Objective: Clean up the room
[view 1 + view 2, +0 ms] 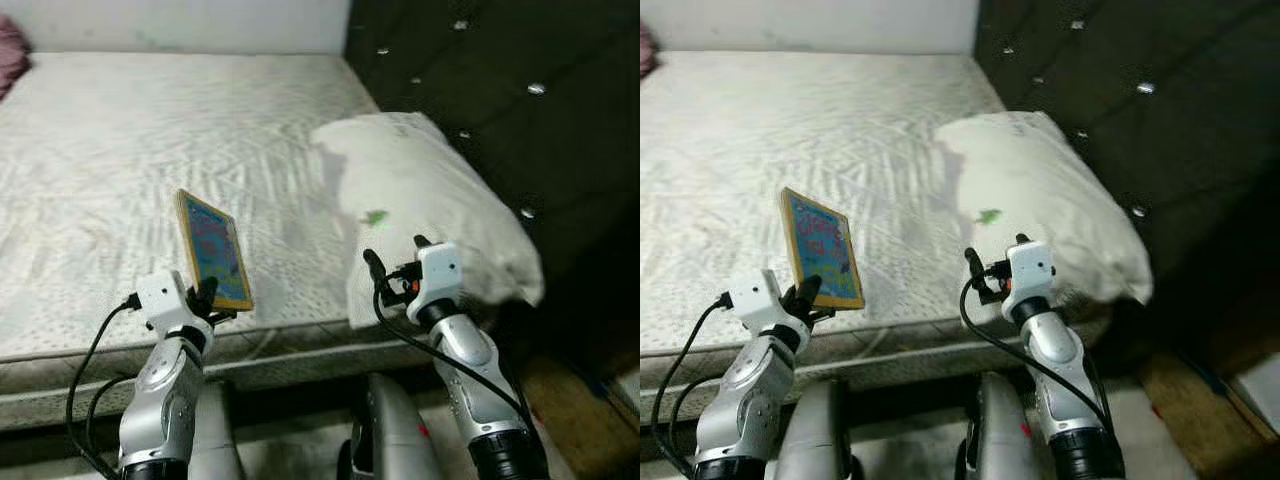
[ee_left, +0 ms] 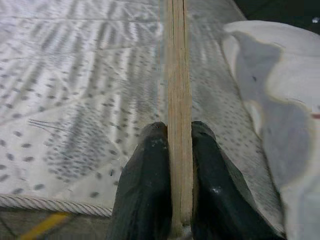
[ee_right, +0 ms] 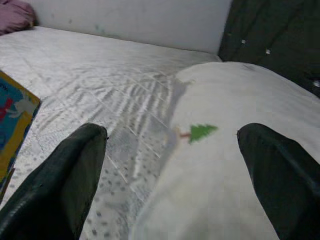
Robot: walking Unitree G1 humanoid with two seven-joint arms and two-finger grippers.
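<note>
Nearest the viewer, the left gripper [image 1: 207,296] is closed on the lower edge of a book [image 1: 214,250], its two black fingers [image 2: 145,190] pressed against either face; the book stands upright, lifted above the front edge of the bed [image 1: 120,190] and not lying on it. Beside it, the right gripper [image 1: 395,258] is spread wide and holds nothing, hovering just before the near end of the pillow [image 1: 420,200]. The book is thin and stiff, with a yellow border and a bright blue and pink cover; seen edge-on from the left wrist it shows pale, layered board pages. The pillow is off-white, soft and creased, printed with a small green tree [image 3: 202,131], and lies at the bed's right side against a dark tufted headboard [image 1: 500,90], its near corner hanging over the mattress edge. The mattress is bare, grey-white, with a quilted pattern. At the far left corner lies a bit of pink cloth [image 1: 10,55]. Judged from this layout, tidying is partway along: the book is picked up but not yet put away, the pillow appears not yet straightened, and the pink cloth remains to be dealt with.
</note>
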